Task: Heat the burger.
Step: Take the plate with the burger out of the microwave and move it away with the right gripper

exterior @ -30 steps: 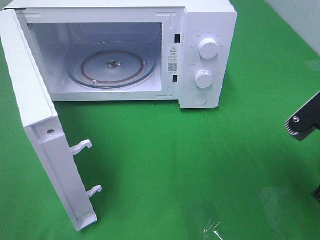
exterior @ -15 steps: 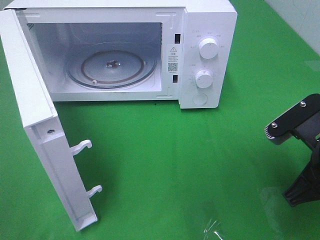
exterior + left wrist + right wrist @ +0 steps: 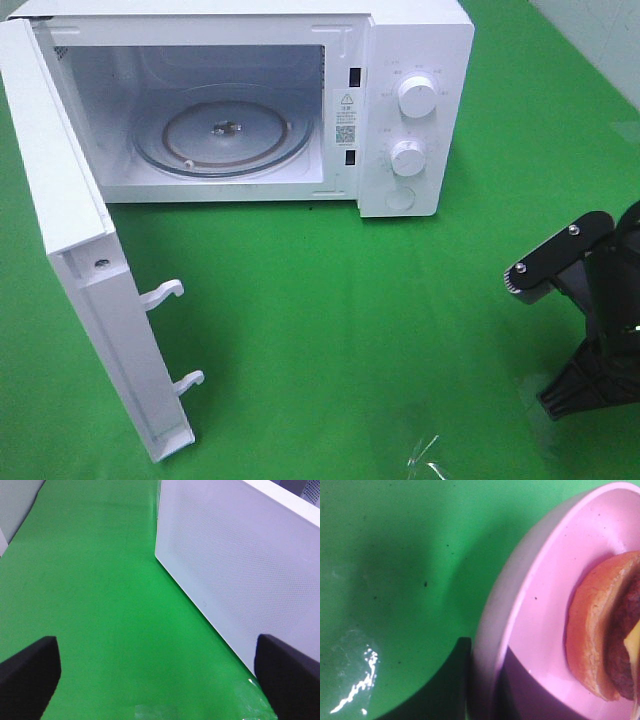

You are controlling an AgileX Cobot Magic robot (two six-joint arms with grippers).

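Right gripper [image 3: 485,690] clamps the pink plate's [image 3: 540,580] rim; the burger [image 3: 605,630] sits on it.

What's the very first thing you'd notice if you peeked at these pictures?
A big white microwave at the back of the green table, its door swung wide open and only the glass turntable inside. In the right wrist view, the right gripper pinches the pink plate with the burger.

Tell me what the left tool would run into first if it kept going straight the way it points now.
Probably nothing soon: the open left tool points along bare green mat, with the white microwave door running alongside. It might graze the door; depth is unclear.
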